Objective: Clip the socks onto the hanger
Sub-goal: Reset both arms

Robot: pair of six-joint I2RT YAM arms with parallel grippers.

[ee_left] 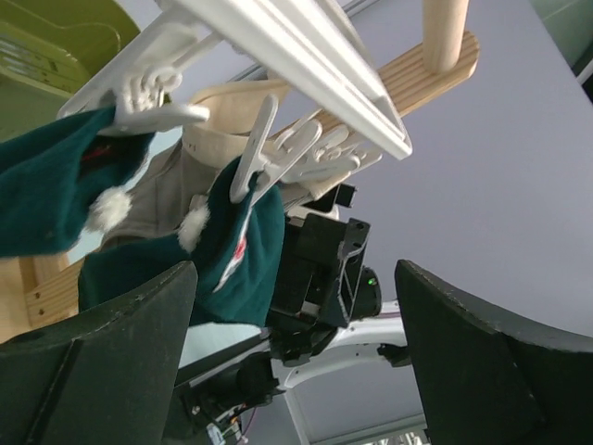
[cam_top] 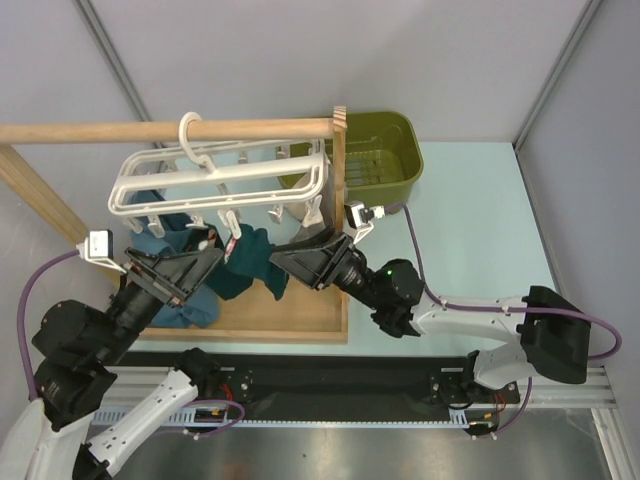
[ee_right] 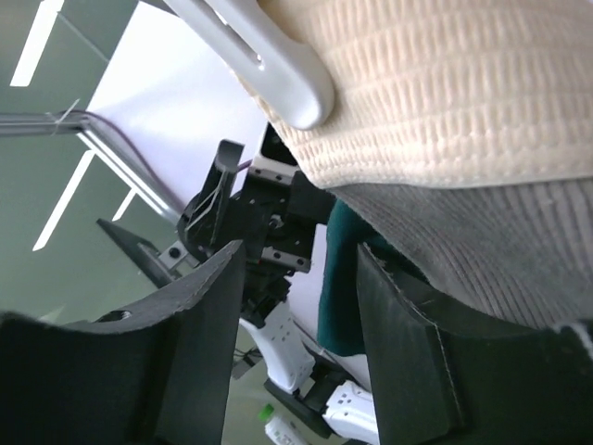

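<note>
The white hanger (cam_top: 222,176) hangs by its ring hook from a wooden rod. Dark teal socks (cam_top: 246,262) dangle under its clip pegs. My left gripper (cam_top: 203,262) is open just left of them and my right gripper (cam_top: 288,256) is open just right of them, the two facing each other. In the left wrist view my open gripper (ee_left: 295,269) holds nothing. It points up at a teal sock with a red-and-white patch (ee_left: 248,243) pinched in a clip, and another teal sock (ee_left: 46,195) hangs at the left. In the right wrist view my open gripper (ee_right: 298,248) is empty, with a teal sock (ee_right: 341,278) beyond it.
The wooden rod (cam_top: 120,131) and post stand on a wooden base board (cam_top: 295,316). A green basket (cam_top: 385,150) sits behind at the right. Beige knitted and grey cloth (ee_right: 445,111) hang close over my right gripper, beside a white clip peg (ee_right: 278,79).
</note>
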